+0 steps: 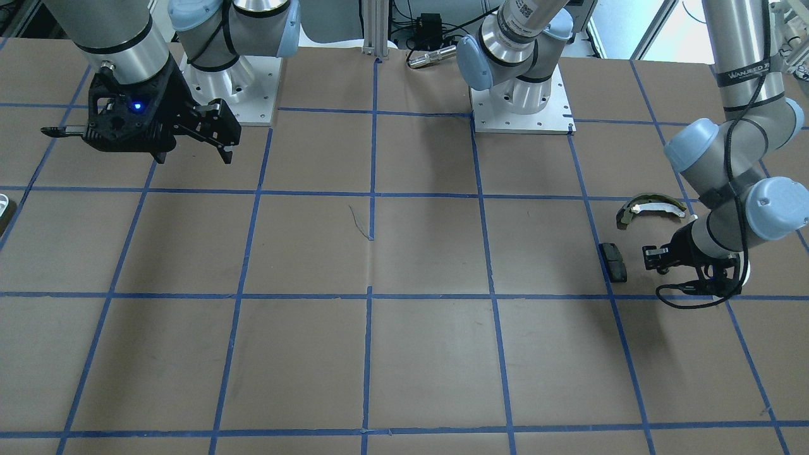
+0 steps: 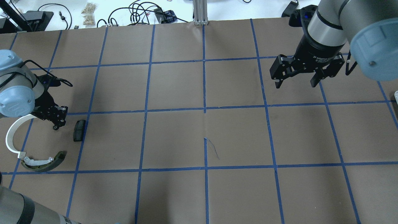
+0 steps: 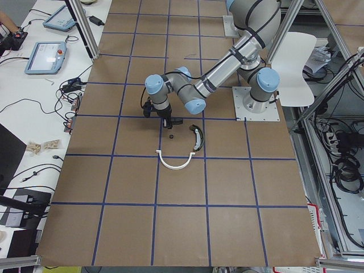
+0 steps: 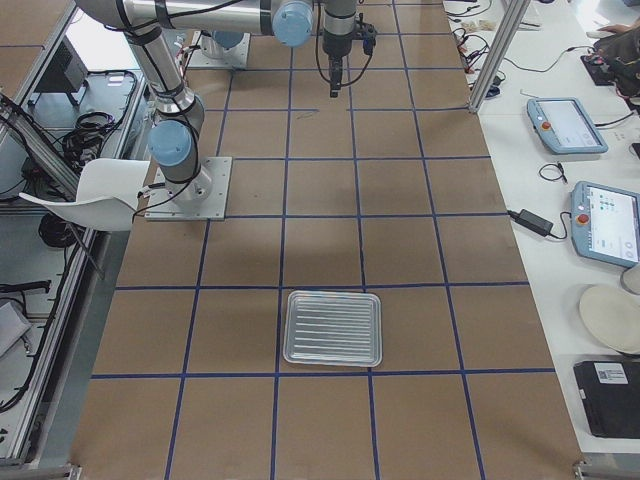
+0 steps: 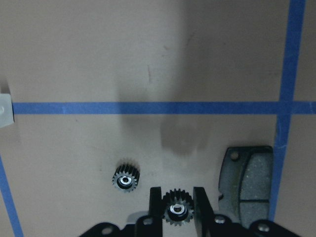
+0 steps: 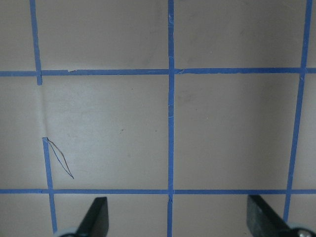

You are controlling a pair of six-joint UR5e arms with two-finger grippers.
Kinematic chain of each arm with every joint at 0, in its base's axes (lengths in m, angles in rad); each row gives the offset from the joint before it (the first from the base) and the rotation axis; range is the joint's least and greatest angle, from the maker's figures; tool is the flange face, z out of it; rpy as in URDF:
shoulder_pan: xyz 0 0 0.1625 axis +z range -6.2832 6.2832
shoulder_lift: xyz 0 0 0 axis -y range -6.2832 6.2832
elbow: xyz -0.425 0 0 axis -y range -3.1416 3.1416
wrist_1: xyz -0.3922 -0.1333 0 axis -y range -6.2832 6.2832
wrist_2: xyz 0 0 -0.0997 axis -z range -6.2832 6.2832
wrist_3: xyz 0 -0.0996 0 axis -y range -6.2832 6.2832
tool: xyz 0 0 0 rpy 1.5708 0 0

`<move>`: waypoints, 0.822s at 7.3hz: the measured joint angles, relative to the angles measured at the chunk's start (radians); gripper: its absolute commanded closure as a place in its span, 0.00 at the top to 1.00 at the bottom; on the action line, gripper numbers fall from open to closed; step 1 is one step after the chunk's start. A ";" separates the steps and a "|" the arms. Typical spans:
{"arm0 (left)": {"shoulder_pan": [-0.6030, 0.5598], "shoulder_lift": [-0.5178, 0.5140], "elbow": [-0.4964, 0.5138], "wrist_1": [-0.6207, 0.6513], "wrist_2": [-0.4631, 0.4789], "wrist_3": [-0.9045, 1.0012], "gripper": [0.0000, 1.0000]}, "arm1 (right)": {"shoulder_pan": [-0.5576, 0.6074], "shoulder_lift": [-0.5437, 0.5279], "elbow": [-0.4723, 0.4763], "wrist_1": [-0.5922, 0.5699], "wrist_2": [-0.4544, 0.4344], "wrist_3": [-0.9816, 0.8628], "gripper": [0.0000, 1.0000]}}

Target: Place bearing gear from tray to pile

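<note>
My left gripper (image 5: 177,207) is shut on a small black toothed bearing gear (image 5: 177,213), held low over the table among the pile. A second gear (image 5: 126,177) lies on the paper just beside it. The pile's black rectangular pad (image 2: 79,130) lies close to the left gripper (image 2: 57,119), with the olive-and-white curved shoe (image 2: 43,161) and the white half-ring arc (image 2: 11,137) nearby. The pad (image 1: 613,261) and shoe (image 1: 651,208) also show in the front view. The clear ribbed tray (image 4: 333,328) looks empty. My right gripper (image 2: 295,82) is open, empty and raised.
The table is brown paper with a blue tape grid (image 2: 204,110). The arm bases (image 1: 521,95) stand at the robot's edge. Cables and small items (image 2: 140,12) lie beyond the far edge. The right wrist view shows only bare paper between its fingers (image 6: 96,217).
</note>
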 measured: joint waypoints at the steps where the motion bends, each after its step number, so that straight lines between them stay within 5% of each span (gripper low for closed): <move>1: 0.002 -0.003 -0.009 0.015 0.001 0.007 1.00 | 0.000 0.000 0.000 0.000 -0.001 0.000 1.00; 4: -0.018 0.022 0.018 -0.015 0.004 0.007 1.00 | 0.000 -0.003 0.001 0.000 -0.005 0.000 1.00; 6: -0.094 0.082 0.143 -0.237 -0.002 -0.051 1.00 | 0.000 -0.005 0.001 0.000 -0.007 -0.001 1.00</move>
